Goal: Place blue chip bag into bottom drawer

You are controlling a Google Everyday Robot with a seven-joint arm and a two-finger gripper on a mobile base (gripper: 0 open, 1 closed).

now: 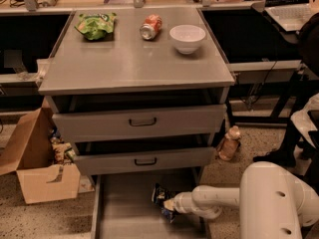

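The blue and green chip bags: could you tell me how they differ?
The blue chip bag is dark and sits in the open bottom drawer; the green chip bag is bright and lies on the cabinet top. The gripper is at the blue chip bag; nothing touches the green chip bag. Both look crinkled.

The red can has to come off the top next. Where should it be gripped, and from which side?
Probably grip the red can across its mid-body, coming from above: it lies on its side, so its round flanks are exposed, and the white bowl stands apart. The gripper is down in the bottom drawer by the blue chip bag.
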